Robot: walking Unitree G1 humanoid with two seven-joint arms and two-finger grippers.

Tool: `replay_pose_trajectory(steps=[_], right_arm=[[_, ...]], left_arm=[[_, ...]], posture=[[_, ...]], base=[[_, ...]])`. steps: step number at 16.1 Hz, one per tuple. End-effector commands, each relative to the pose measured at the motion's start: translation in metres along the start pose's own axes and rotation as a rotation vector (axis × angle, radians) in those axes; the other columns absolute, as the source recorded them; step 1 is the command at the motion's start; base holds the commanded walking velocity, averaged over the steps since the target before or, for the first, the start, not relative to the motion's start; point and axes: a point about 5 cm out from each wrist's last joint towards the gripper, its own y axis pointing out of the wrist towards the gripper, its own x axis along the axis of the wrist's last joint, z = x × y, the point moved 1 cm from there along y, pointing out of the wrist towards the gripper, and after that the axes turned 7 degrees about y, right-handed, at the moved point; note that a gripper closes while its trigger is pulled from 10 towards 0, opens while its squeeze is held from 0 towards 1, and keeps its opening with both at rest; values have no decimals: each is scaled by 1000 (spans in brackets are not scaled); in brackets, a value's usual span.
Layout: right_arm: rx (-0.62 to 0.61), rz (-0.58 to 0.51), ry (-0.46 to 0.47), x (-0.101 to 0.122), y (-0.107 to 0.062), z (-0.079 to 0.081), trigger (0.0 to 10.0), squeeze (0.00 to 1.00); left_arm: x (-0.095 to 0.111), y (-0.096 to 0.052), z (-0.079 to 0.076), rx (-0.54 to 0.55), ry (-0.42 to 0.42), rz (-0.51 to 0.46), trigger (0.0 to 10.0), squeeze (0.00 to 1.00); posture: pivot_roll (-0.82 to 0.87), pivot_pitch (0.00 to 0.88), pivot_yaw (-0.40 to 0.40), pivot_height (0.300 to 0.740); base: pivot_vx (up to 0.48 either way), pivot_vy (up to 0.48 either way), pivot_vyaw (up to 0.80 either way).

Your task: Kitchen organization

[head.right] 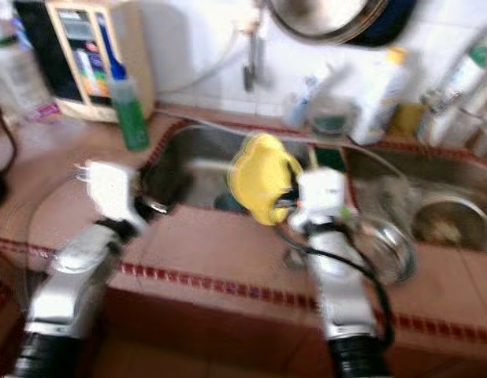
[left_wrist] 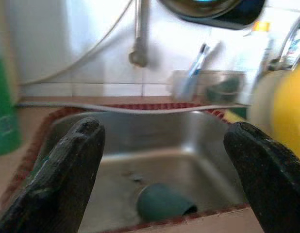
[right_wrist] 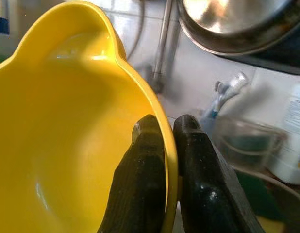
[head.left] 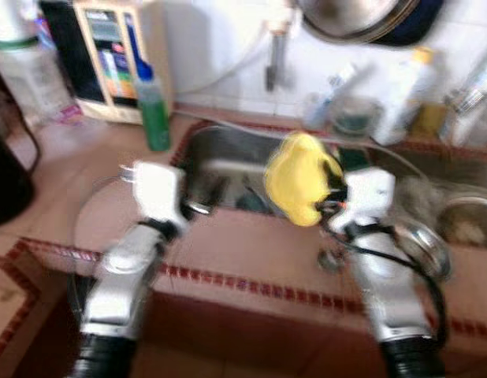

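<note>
The right claw (right_wrist: 167,141) pinches the rim of a yellow plastic bowl (head.left: 299,177), held over the steel sink (head.left: 220,161). The left claw (left_wrist: 164,150) is spread wide above a teal cup (left_wrist: 162,203) lying in the sink.

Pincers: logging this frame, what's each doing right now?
Left pincer: open, empty, over the sink.
Right pincer: shut on the yellow bowl rim.

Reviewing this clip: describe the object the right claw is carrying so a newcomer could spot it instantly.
Find the steel sink set in the tiled counter. Above its right edge, the right claw is shut on the rim of a yellow bowl, held up tilted. It is the brightest thing there, unlike the dull teal cup lying in the basin.
</note>
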Motion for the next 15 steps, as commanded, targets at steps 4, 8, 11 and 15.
replay_pose_trajectory(steps=[4,8,11,15], right_arm=[[35,-31,14,6,4,11,10000,0],[41,-22,19,4,4,12,10000,0],[16,18,40,-1,5,11,10000,0],[-68,101,35,-7,11,-6,10000,0]], left_arm=[[6,-3,12,23,20,-13,10000,0],[6,-3,9,12,4,-10,10000,0],[5,-5,7,-5,-8,2,10000,0],[9,-5,-1,-46,30,42,10000,0]], posture=[[-111,0,-9,740],[-109,0,-10,740],[-107,0,-10,740],[-101,0,-9,740]], base=[[335,0,0],[234,0,0],[0,0,0],[0,0,0]])
